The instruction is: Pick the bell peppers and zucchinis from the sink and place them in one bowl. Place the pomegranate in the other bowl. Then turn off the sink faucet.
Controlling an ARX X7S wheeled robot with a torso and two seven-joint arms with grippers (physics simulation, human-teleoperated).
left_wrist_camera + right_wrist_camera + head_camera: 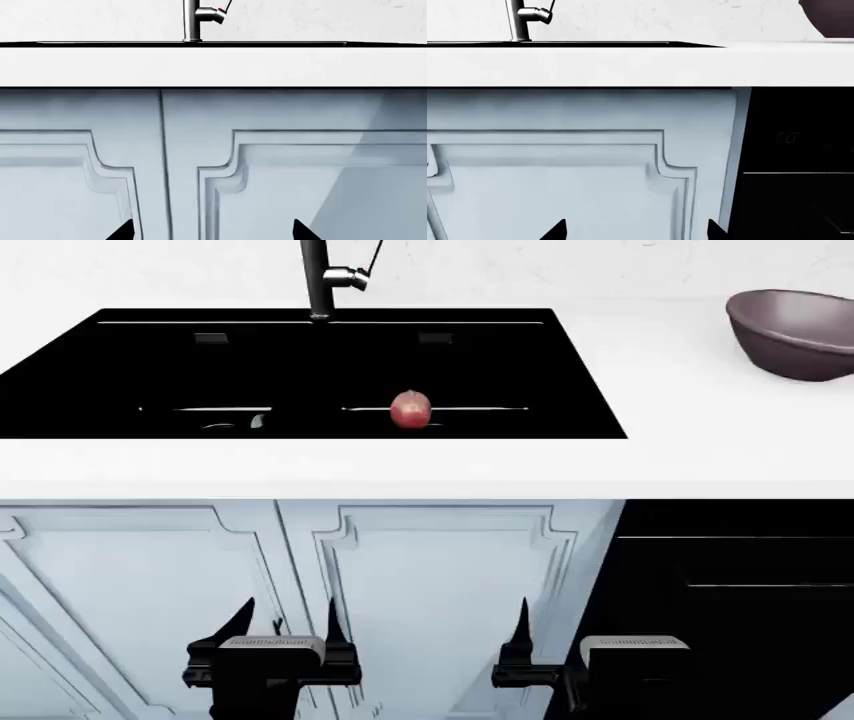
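White counter (400, 465), black sink (160, 370): both claws, left gripper (284, 625) and right gripper (567, 625), hang open and low, so reaching the pomegranate (411, 409) risks clipping the counter edge.

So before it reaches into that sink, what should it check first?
1. Pomegranate in view in the sink: ok.
2. Peppers and zucchinis located: not ok, only a small green piece of one visible.
3. Left tool open and empty: ok.
4. Right tool open and empty: ok.
5. Both tools above the counter: not ok, they sit low by the cabinet doors.
6. Bowls found: only the dark bowl shows; white one not visible.
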